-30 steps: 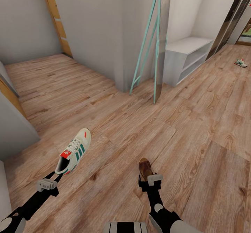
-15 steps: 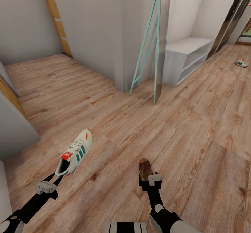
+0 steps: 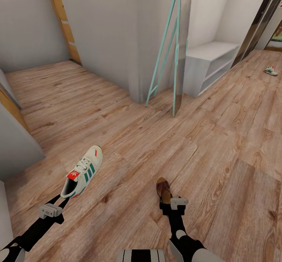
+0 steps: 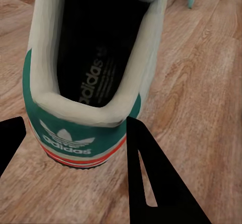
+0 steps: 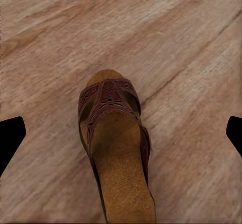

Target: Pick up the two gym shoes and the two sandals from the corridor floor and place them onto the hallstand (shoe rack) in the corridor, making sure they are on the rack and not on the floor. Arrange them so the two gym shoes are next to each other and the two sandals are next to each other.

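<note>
behind the wide-spread right gripper (image 3: 169, 208), sandal (image 3: 163, 189) heel cut off; left gripper (image 3: 62, 204) seemingly pinching sneaker (image 3: 83, 171) heel

"adidas" on gym shoe (image 4: 80, 78) heel, insole

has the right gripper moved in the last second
Yes. The right gripper slid right and slightly back toward the robot along the sandal, judged against the floor planks.

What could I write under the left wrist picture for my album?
Left gripper closing around the green heel of a cream gym shoe above the wooden floor.
</note>
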